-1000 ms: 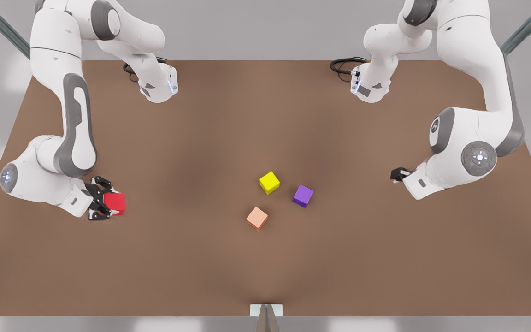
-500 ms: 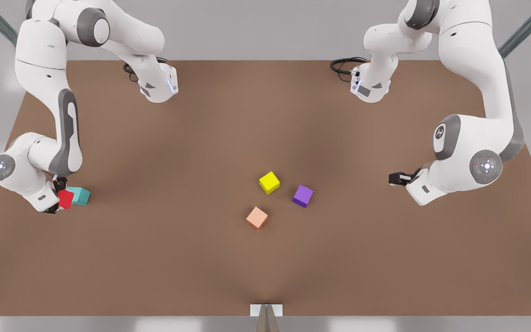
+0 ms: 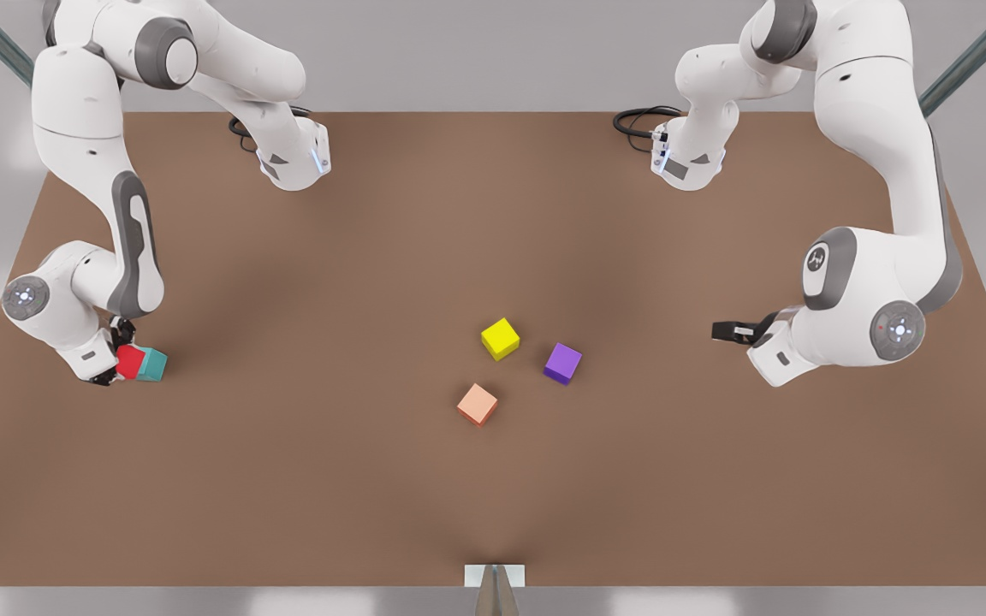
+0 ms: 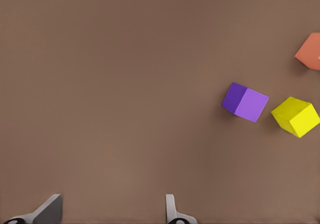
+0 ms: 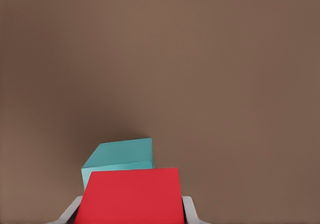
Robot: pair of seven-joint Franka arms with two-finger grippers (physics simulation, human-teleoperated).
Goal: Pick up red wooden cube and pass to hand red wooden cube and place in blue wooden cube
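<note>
The red wooden cube (image 3: 128,361) is held in my right gripper (image 3: 116,364), which is shut on it near the table's edge at the front view's left. Right beside it stands the blue wooden cube (image 3: 153,365), teal, resting on the table. In the right wrist view the red wooden cube (image 5: 131,196) sits between the grey fingers (image 5: 189,210) and covers part of the blue wooden cube (image 5: 120,156) behind it; I cannot tell whether they touch. My left gripper (image 3: 720,331) waits at the front view's right, open and holding nothing, as its fingertips (image 4: 171,206) show.
A yellow cube (image 3: 501,339), a purple cube (image 3: 562,363) and a salmon-orange cube (image 3: 478,404) lie close together mid-table. Both arm bases stand at the far edge with black cables (image 3: 634,120). Bare brown tabletop (image 3: 313,445) spreads between the cubes and my right gripper.
My right gripper carried the red cube toward the front view's left, uncovering the teal cube, then settled it close against that cube. The left arm shifted only slightly.
</note>
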